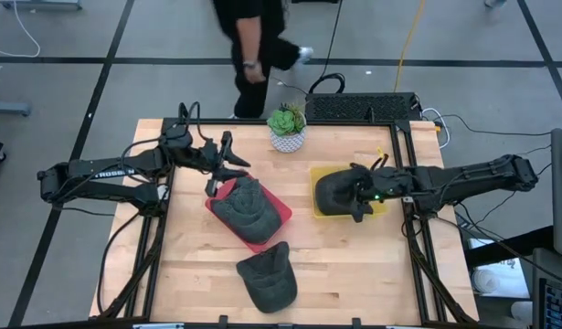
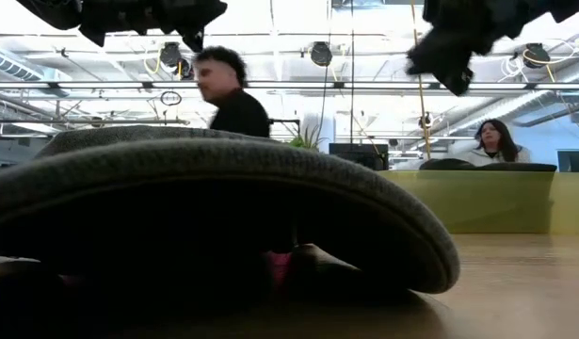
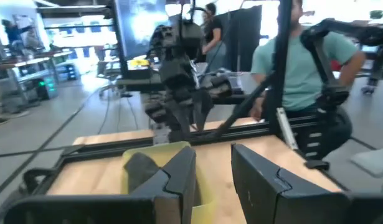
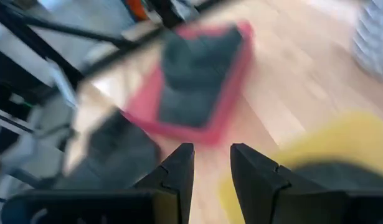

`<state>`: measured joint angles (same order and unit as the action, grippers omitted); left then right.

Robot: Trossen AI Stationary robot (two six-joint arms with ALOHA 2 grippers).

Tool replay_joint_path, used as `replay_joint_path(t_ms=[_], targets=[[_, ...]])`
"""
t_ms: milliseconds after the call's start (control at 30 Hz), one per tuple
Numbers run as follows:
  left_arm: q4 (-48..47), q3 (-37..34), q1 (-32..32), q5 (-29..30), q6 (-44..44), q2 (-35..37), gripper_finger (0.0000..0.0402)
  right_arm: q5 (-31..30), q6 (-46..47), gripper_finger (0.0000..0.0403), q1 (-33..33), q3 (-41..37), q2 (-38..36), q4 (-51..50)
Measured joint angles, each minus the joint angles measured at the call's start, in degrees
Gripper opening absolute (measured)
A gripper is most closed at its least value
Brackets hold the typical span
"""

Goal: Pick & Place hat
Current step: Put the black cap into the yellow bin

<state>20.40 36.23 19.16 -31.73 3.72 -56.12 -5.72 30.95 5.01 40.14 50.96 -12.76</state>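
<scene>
White "TROSSEN" lettering marks the left arm point(image 1: 98, 171) — nothing else legible.

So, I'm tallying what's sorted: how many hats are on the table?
3: one hat on the red tray, one on the yellow tray under the right gripper, and one on bare wood at the near edge.

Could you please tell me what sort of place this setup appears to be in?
Probably a robotics lab or open workshop: a wooden table on a taped concrete floor, exposed ceiling lights and ducts, and a person walking past behind it.
</scene>
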Motion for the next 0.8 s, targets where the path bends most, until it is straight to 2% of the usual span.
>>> replay_joint_path(t_ms=[133,433,567,800], targets=[[-0.2,0.0,0.4,-0.8,-1.0,1.7,0.0108,0.1,-1.9,0.0094,1.4,0.1,2.9,7.2],[-7.0,0.0,4.3,-0.4,-1.4,9.1,0.0108,1.4,-6.2,0.0094,4.4,0.9,13.5,8.3],[-9.0,0.0,4.6,1.7,-1.8,10.5,0.0108,1.4,-8.1,0.0093,6.8,4.9,18.0,8.2],[-9.4,0.0,4.5,1.9,-8.0,10.6,0.0108,1.4,-13.5,0.0093,10.9,14.2,25.4,6.6]])
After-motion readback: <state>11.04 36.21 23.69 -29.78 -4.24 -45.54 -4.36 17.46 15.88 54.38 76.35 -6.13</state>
